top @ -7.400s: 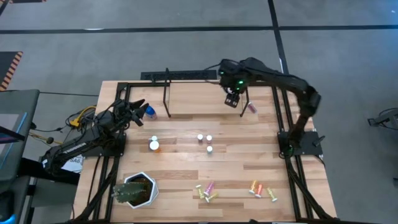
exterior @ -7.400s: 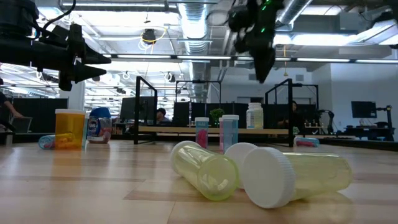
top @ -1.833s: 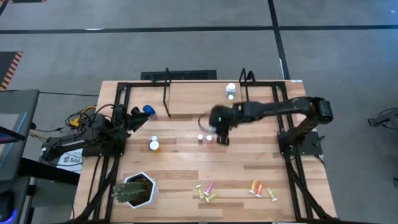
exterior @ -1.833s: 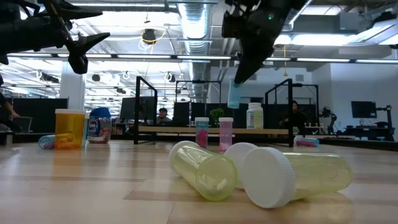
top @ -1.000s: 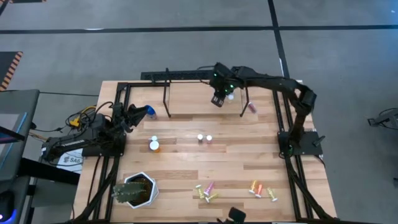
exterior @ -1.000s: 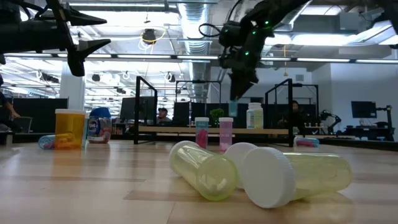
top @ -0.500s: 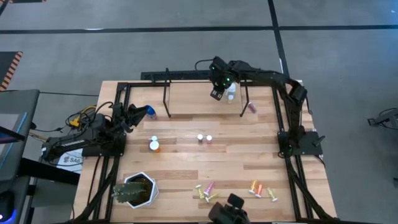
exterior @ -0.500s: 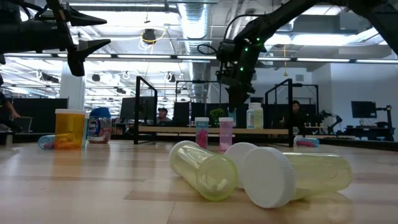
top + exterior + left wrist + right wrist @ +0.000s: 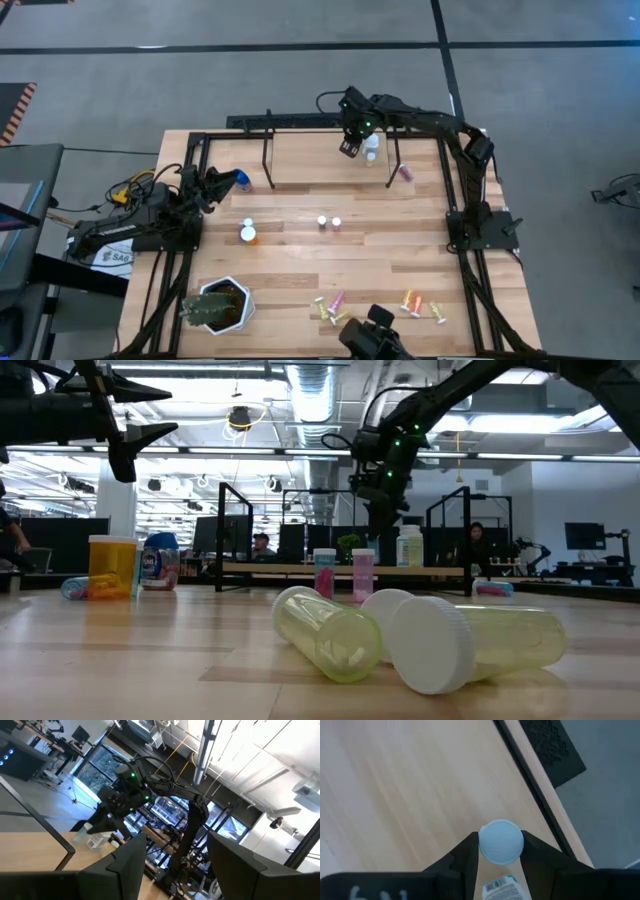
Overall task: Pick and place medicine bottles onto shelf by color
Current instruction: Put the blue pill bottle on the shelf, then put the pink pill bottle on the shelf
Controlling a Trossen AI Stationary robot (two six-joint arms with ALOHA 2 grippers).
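From above, your right gripper (image 9: 349, 148) hangs over the shelf (image 9: 300, 122) at the table's far edge, a white bottle (image 9: 372, 146) just beside it. Your left gripper (image 9: 222, 180) waits spread and empty.

Right wrist: a pale-capped bottle (image 9: 501, 841) sits pinched between your fingers (image 9: 468, 851). Lower it straight, upright, before releasing.
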